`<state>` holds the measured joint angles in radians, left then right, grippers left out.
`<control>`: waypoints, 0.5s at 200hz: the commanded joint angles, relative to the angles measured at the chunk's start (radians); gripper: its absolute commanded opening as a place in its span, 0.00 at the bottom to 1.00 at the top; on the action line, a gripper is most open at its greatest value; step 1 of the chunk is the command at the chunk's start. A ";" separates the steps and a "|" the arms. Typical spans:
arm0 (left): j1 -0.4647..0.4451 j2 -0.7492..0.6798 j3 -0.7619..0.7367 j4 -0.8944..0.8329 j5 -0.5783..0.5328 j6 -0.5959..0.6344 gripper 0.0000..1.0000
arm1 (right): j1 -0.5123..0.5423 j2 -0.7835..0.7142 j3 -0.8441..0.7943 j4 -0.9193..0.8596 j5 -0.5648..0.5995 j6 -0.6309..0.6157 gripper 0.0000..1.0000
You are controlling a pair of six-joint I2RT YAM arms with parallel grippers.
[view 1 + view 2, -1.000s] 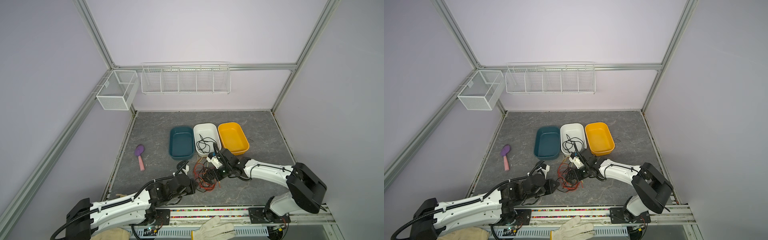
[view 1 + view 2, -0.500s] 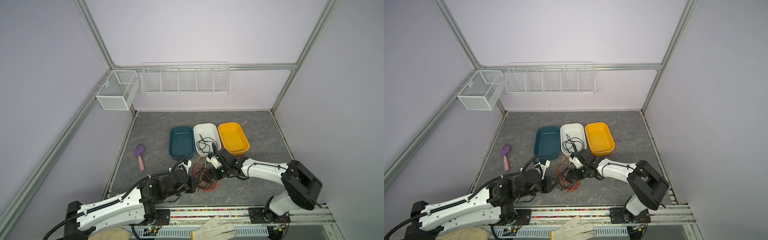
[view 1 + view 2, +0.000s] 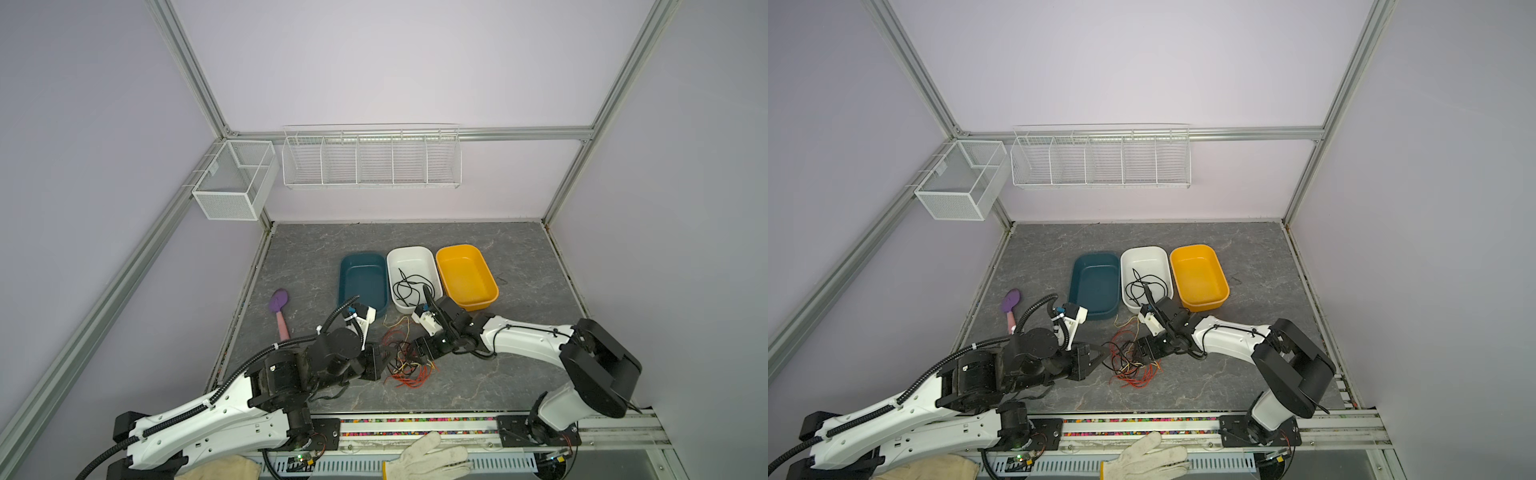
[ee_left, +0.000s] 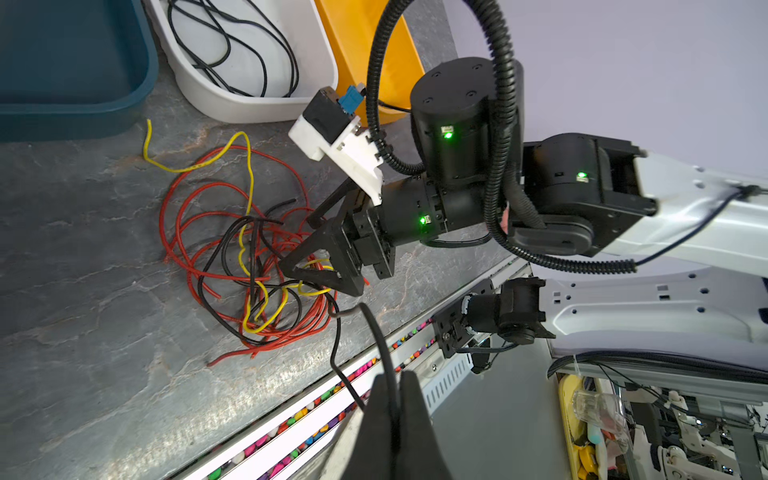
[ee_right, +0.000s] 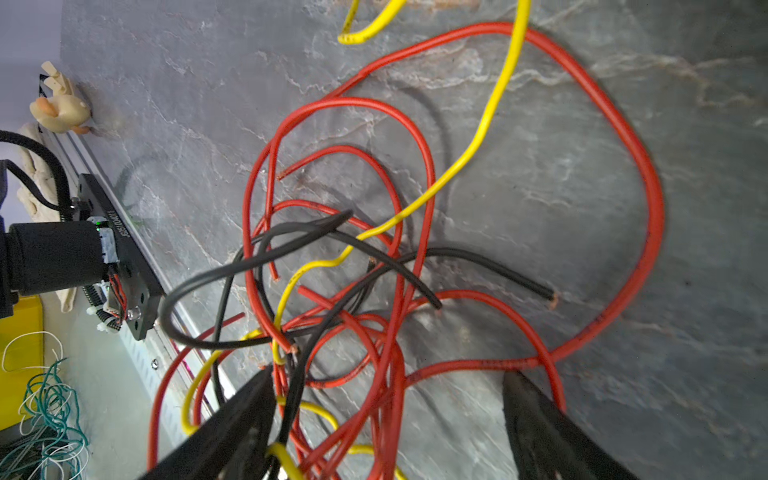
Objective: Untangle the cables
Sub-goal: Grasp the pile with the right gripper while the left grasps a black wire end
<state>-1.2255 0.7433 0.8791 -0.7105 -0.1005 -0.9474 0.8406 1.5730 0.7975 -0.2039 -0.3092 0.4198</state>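
A tangle of red, yellow and black cables (image 3: 405, 363) (image 3: 1131, 365) lies on the grey table near the front, in both top views. My left gripper (image 4: 392, 376) is shut on one black cable (image 4: 376, 332), which runs from its jaws back into the tangle (image 4: 249, 257). It sits at the tangle's left edge (image 3: 383, 360). My right gripper (image 5: 388, 374) is open, low over the tangle's right side (image 3: 415, 353), with red, yellow and black strands between its fingers (image 5: 249, 399). More black cables (image 3: 409, 286) lie coiled in the white tub (image 3: 415, 250).
A teal tub (image 3: 361, 259) and a yellow tub (image 3: 465, 249) flank the white one behind the tangle. A purple spatula (image 3: 279, 305) lies at the left. A white glove (image 3: 424, 457) rests on the front rail. Wire baskets (image 3: 370, 158) hang on the back wall.
My left arm has risen and its wrist has shifted slightly toward the tubs, still gripping the black cable. The right gripper's jaws have narrowed a little over the tangle.
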 commanded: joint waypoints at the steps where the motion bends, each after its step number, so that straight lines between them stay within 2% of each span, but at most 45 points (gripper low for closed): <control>1: -0.006 -0.001 0.089 -0.049 -0.031 0.046 0.00 | 0.006 0.019 0.013 -0.020 0.043 0.007 0.86; 100: -0.006 0.090 0.342 -0.190 -0.036 0.166 0.00 | 0.006 0.030 0.025 -0.050 0.093 0.002 0.86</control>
<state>-1.2263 0.8261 1.1618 -0.8295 -0.1123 -0.8326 0.8406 1.5848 0.8082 -0.2127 -0.2443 0.4194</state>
